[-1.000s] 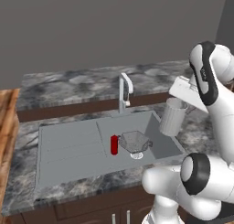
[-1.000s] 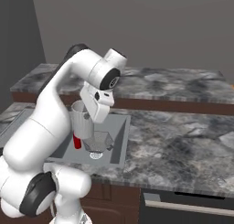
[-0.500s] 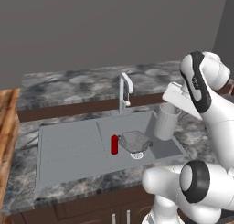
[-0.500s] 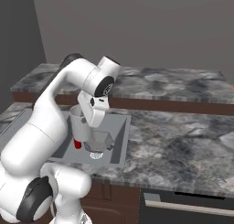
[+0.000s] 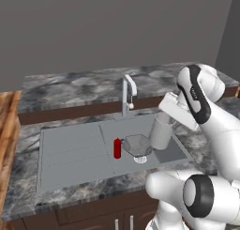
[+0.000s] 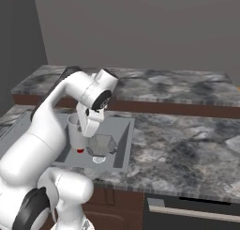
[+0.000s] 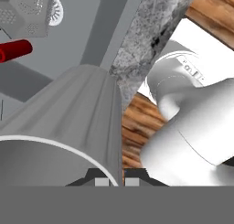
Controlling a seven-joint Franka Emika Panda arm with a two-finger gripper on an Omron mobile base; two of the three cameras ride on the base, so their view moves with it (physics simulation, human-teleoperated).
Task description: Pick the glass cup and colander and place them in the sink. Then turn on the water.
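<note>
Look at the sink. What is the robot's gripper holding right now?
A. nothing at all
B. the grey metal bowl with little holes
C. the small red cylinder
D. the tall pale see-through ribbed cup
D: the gripper is shut on the rim of the tall pale translucent ribbed glass cup, held over the grey sink basin, while the grey holed colander and the small red cylinder sit apart in the basin.

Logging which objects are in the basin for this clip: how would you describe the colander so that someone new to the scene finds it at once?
Start at the grey sink set in the marbled counter, and go to its deeper basin below the pale faucet. The colander sits there by the round drain, between the small red cylinder and the glass cup. It is the low, faceted grey bowl with many small holes.
</note>
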